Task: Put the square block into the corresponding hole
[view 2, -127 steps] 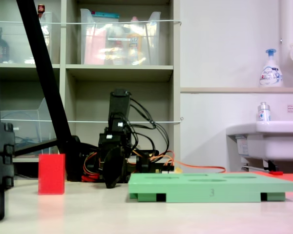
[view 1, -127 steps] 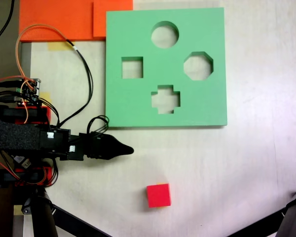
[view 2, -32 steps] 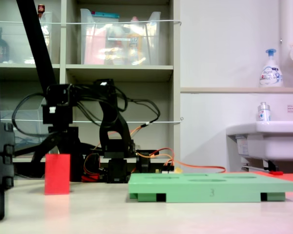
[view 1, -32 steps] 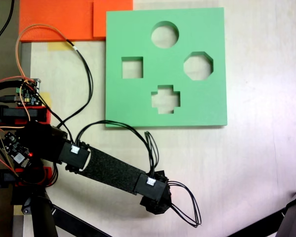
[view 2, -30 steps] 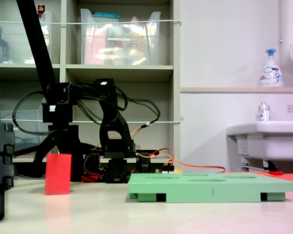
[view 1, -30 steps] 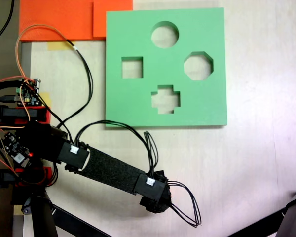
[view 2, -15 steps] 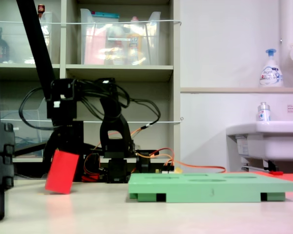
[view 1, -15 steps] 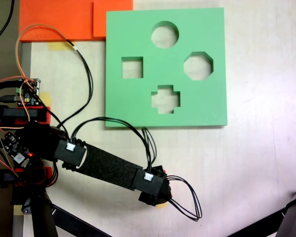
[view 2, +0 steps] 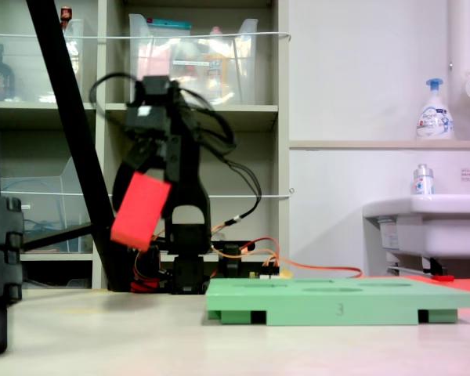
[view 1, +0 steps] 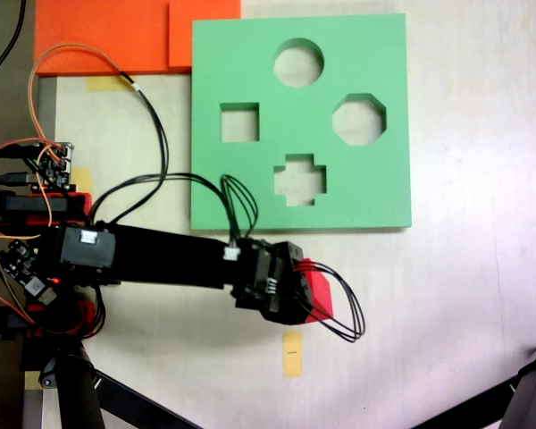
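Half a second ago we saw the square block (view 2: 141, 211) tilted with a corner just off the table (view 1: 464, 295); now it hangs well above it, carried up and toward the green foam board (view 1: 375, 188). Our gripper (view 2: 146, 205) has its jaws closed on the block, which sits tilted in the second exterior view, one corner lowest. From the first exterior view, only a red edge of the block (view 1: 320, 295) peeks out on the right of the black gripper body (view 1: 277, 281), just below the board's near edge. We see the arm stretched nearly level across the first exterior view, from its base at the left toward the centre. A small yellow tape mark (view 1: 291, 354) lies bare on the table below the gripper. The corresponding hole (view 1: 239, 122) sits open in the board's left part in the first exterior view, well apart from the block, with the cross-shaped cutout (view 1: 299, 179) lying between them. Orange foam sheets (view 1: 107, 31) rest at the top left, touching the board's corner
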Robot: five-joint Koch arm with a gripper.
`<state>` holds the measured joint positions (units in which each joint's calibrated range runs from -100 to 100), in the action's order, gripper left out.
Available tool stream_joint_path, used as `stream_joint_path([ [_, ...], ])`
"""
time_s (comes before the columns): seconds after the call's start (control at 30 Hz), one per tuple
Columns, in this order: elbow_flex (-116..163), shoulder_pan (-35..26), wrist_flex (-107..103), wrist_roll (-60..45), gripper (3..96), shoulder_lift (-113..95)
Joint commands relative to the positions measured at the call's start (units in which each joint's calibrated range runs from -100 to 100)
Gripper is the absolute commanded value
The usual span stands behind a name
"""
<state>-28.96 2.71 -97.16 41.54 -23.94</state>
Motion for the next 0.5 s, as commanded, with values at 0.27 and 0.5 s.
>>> stream_joint_path([
  [0.27,-2.75,-20.46,-2.84,24.13,12.2,-10.28],
  [0.5,-2.85,-25.98,-2.84,29.11,12.2,2.29],
])
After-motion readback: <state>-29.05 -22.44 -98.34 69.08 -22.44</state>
